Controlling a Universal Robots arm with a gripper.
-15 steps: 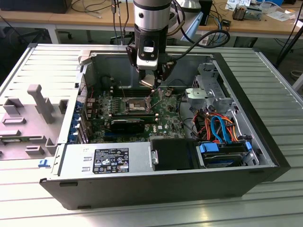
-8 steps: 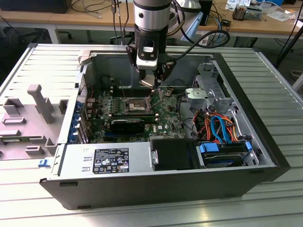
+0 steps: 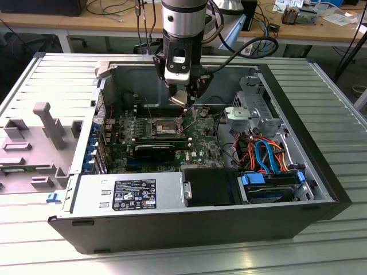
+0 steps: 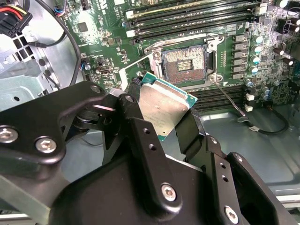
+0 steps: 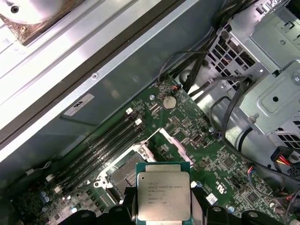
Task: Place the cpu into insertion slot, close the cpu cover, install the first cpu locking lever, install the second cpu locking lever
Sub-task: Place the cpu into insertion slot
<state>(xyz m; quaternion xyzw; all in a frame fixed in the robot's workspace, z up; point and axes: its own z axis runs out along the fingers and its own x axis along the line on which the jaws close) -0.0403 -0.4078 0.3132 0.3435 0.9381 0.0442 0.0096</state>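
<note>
The cpu sits gripped between the part-open jaws, its silver metal top facing both wrist cameras. The black fingers press on two opposite sides. The other two edges and the green rim around the metal top stay free and uncovered. It hangs in the air, touching nothing but the jaws.

The insertion slot lies below on the green board, apart from the chip. Its square contact field is bare. The cpu cover stands tilted up at one side of the slot, so the slot is open from above. A thin metal lever is swung out from a corner of the slot and angles away over the board.

Long memory slots run just beside the slot on its far side. In the exterior view a black card lies near the slot on the side toward the camera. The air straight above the slot is clear.

In the exterior view the arm reaches down into the open computer case, close to the case's back wall. The jaws hang above and a little behind the slot. A metal drive cage and bundles of coloured cables fill the exterior view's right, well apart from the slot. The case rests on a slatted metal table.
</note>
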